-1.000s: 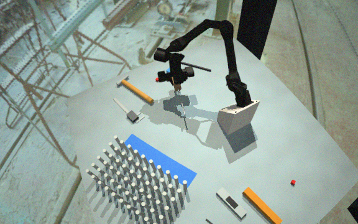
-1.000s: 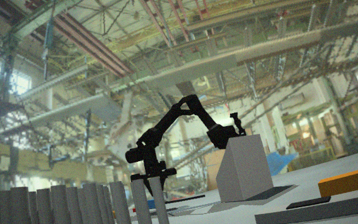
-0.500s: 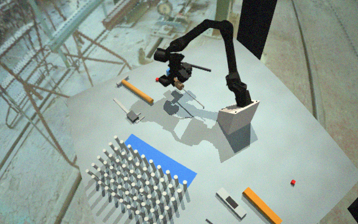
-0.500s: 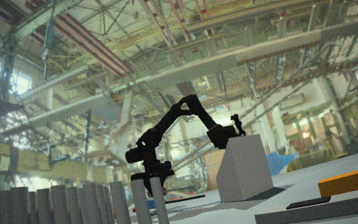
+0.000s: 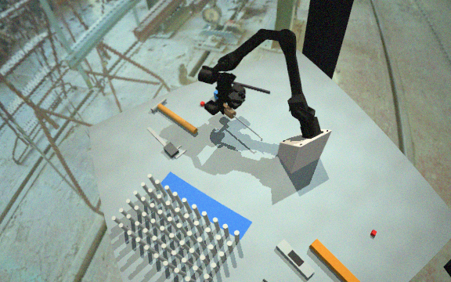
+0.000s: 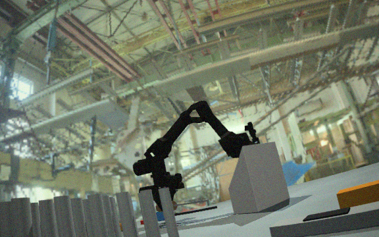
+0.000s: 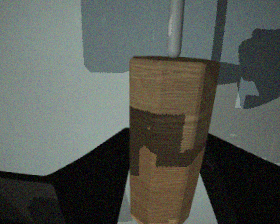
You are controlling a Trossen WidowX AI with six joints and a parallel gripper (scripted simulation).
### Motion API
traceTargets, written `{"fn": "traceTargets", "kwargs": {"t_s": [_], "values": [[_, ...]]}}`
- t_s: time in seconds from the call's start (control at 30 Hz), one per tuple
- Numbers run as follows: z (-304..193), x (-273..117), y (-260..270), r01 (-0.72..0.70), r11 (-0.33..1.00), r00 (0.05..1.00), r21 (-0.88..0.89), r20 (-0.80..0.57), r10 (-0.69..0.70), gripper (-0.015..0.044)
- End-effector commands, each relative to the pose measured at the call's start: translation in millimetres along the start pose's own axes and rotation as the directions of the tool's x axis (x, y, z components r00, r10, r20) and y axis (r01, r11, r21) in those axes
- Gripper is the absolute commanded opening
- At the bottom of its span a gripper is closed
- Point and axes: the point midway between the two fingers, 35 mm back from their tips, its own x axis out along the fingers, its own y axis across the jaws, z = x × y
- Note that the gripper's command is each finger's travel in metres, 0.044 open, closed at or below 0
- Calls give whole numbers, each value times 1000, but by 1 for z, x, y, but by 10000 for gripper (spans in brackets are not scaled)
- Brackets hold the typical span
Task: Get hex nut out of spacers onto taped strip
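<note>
My gripper point(image 5: 225, 106) point(image 7: 163, 136) is shut on the wooden handle point(image 5: 230, 113) point(image 7: 161, 90) of a tool. Its thin metal rod point(image 5: 249, 128) point(image 7: 175, 30) points down and to the right in the top view, with the tip above the table, over toward the arm's base. The gripper is well behind the spacer field and the tape. The metal spacers point(image 5: 236, 233) point(image 6: 124, 214) stand upright in rows. The blue taped strip point(image 5: 210, 201) lies bare along their near-arm side. I cannot make out the hex nut; the spacers hide the floor between them.
A hammer point(image 5: 176, 118) and a caliper point(image 5: 171, 149) lie left of the gripper. A dark rod point(image 5: 252, 88) lies behind it. A grey-white device point(image 5: 284, 247) and an orange bar point(image 5: 333, 259) lie right of the spacers. Small red cubes point(image 5: 373, 233) also lie on the table point(image 5: 366, 176).
</note>
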Motion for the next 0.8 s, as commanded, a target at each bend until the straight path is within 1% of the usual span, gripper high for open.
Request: {"fn": "traceTargets", "kwargs": {"t_s": [0.0, 0.77], "values": [[1, 6, -1, 3, 1000, 1000, -7, 2, -3, 0], [1, 43, 0, -1, 1000, 1000, -3, -1, 1, 0]]}}
